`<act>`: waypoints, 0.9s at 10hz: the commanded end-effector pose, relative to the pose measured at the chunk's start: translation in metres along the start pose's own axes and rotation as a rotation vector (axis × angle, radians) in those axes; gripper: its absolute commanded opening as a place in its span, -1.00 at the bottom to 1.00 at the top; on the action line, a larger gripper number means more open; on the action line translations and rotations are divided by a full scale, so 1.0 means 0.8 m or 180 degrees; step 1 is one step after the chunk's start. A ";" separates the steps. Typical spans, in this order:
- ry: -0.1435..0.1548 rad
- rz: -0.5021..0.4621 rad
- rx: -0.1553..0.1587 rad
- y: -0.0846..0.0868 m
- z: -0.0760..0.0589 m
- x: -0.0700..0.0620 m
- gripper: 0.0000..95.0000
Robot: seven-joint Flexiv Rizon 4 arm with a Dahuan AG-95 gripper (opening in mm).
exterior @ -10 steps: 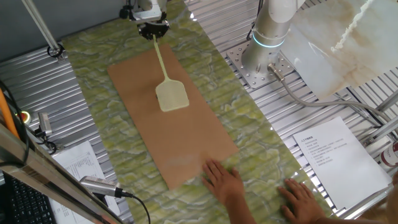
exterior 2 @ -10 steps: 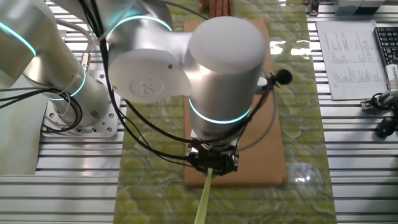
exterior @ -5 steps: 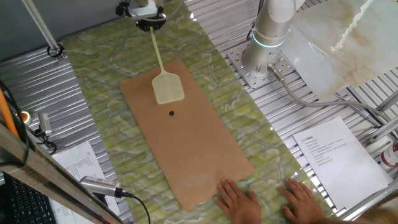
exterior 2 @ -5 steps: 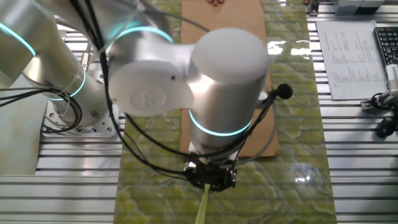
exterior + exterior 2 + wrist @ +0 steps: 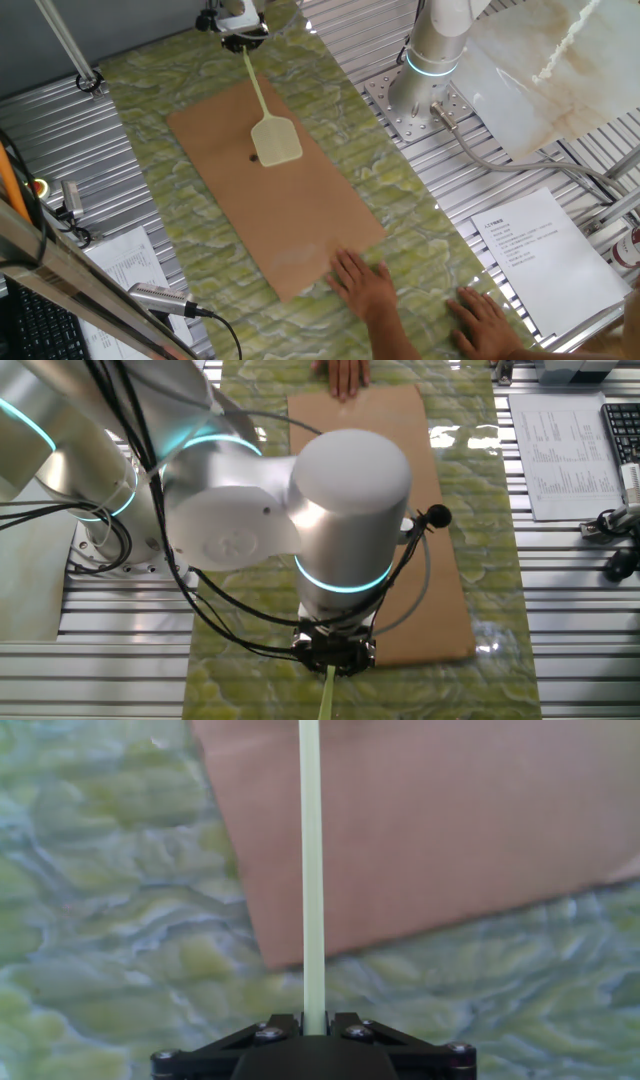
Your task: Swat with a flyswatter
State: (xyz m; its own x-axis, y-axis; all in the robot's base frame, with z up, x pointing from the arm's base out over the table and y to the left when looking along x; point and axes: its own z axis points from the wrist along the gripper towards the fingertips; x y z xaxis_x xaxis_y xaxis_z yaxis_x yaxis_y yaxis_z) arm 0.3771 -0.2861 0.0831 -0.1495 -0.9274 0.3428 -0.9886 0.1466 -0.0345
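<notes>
The pale yellow-green flyswatter (image 5: 275,140) has its mesh head low over the brown board (image 5: 300,210), and its thin handle runs up to my gripper (image 5: 240,38) at the table's far end. A small dark spot (image 5: 253,157) shows on the board at the head's left edge. My gripper is shut on the handle. In the hand view the handle (image 5: 311,870) rises straight out between the jaws of the gripper (image 5: 314,1024), over the board's corner (image 5: 420,820). In the other fixed view the arm hides the head; only the handle's loose end (image 5: 329,695) shows below the gripper (image 5: 334,656).
A person's two hands (image 5: 365,290) rest at the board's near end, and one hand shows at its far end in the other fixed view (image 5: 342,372). A green marbled cloth (image 5: 170,90) covers the table. Papers (image 5: 545,250), cables and a microphone (image 5: 160,297) lie at the sides.
The board has slid left and back under the person's hand. The swatter head has moved slightly right and now partly covers the dark spot, which lay free on the board half a second ago.
</notes>
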 end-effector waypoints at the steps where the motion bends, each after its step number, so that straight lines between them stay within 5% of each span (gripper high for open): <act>1: 0.0272 -0.0030 0.0003 0.001 -0.003 0.000 -1.00; 3: 0.0230 0.0038 -0.0007 0.002 -0.003 0.001 -1.00; 4: -0.0028 0.0194 -0.0112 0.002 -0.009 0.000 -1.00; 7: -0.0322 0.0387 -0.0270 0.001 -0.030 -0.004 -1.00; 9: -0.0437 0.0442 -0.0344 0.004 -0.041 -0.004 -1.00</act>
State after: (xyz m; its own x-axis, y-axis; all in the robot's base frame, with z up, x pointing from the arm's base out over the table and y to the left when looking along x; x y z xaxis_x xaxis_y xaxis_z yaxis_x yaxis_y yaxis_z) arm 0.3749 -0.2726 0.1100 -0.2544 -0.9109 0.3249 -0.9644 0.2639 -0.0152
